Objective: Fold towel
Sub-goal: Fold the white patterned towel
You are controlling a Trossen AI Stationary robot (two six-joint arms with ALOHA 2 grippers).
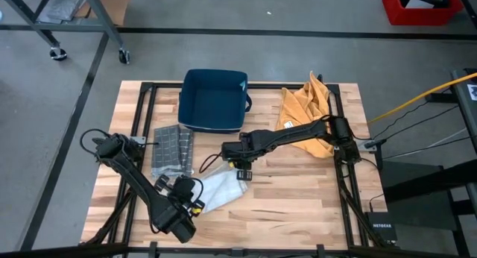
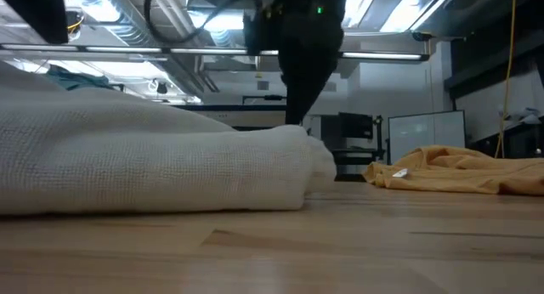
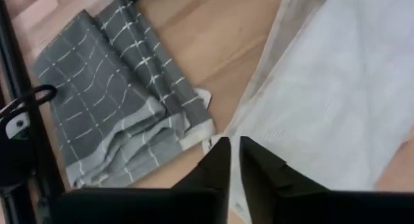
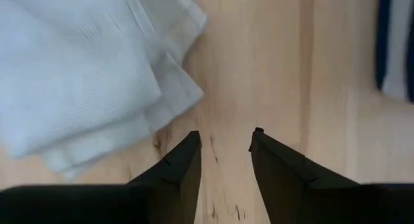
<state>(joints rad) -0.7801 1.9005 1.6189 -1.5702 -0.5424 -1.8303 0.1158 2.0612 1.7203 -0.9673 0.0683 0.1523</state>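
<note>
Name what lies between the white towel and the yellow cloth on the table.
Only bare wood. The low view shows empty tabletop between the white towel and the yellow cloth; the high view agrees, though the right arm hangs above that stretch.

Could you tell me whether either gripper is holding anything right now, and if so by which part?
Nothing is held. The right gripper is open over bare wood beside the white folded towel; the left gripper is nearly shut above that towel's edge, gripping nothing.

Bright ceiling glare, blurred foreground
</note>
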